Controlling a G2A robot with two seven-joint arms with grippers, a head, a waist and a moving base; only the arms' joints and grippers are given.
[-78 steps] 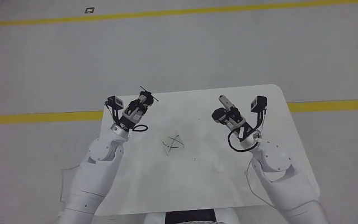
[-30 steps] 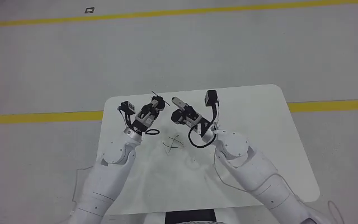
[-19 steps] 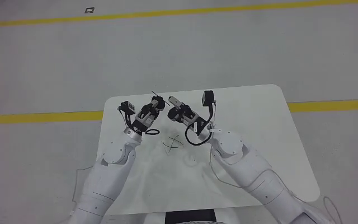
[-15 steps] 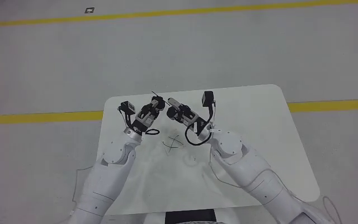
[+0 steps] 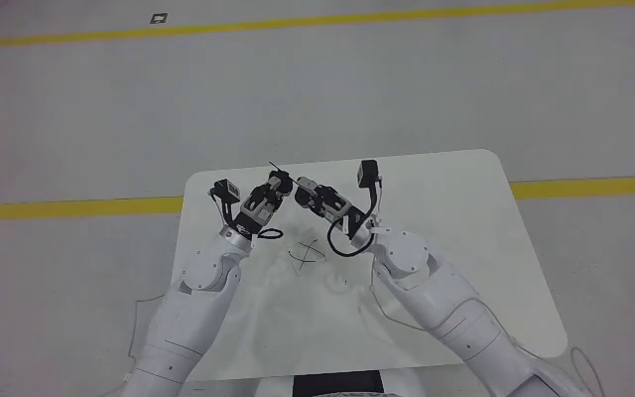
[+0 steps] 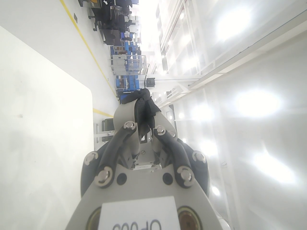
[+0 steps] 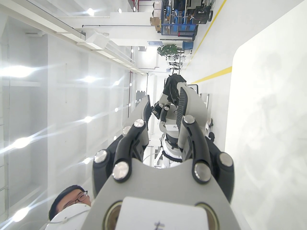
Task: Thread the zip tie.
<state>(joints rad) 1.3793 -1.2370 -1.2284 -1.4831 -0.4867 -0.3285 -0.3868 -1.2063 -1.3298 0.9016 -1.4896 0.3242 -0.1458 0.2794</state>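
Note:
My left gripper hangs above the table's far side, shut on a black zip tie whose thin tail sticks up and away. In the left wrist view the zip tie is bunched between the closed fingertips of the left gripper. My right gripper sits just beside it, open and pointing at it, with a small gap between the two. In the right wrist view the right gripper has spread fingers that frame the left gripper and its black bundle.
Thin black zip ties lie crossed on the white table, nearer me than both grippers. The table's rounded far edge runs close behind the grippers.
The right arm swung from the table's right side across to the left gripper, then crept a little closer. The left gripper shifted slightly toward the middle, keeping hold of the zip tie.

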